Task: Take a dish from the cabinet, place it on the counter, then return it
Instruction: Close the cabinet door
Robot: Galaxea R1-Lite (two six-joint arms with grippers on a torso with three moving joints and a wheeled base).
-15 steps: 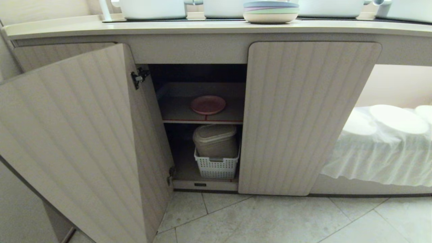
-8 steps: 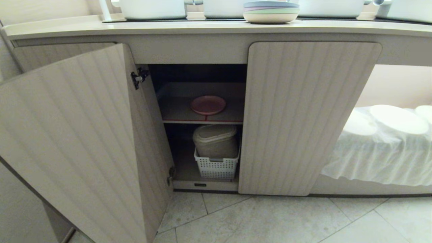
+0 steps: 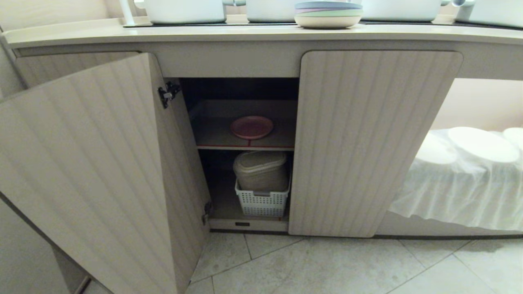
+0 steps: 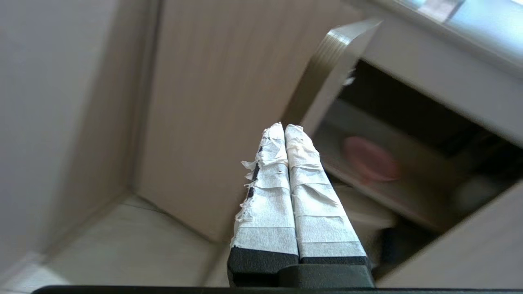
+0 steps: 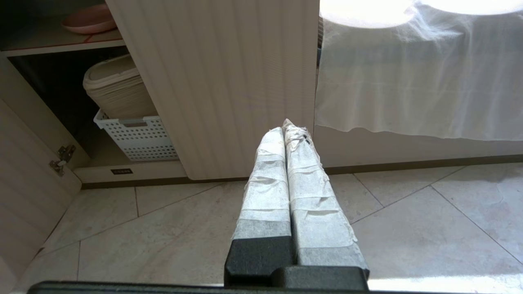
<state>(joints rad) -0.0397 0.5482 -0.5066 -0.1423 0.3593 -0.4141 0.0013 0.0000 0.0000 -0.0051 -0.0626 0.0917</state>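
A: Head view, lower right of the frame: any change?
B: Yes. A faint dark patch now lies on the floor tiles (image 3: pixel 484 246), just below the white cloth (image 3: pixel 470 200). Possibly a shadow; too dim to be sure.
A: And the cloth itself?
B: Its hem at the right edge sits slightly lower than before.

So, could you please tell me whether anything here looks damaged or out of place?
Only the white tape on the left gripper: it is frayed and peeling along one of its fingers. The dish lies flat on the cabinet shelf.
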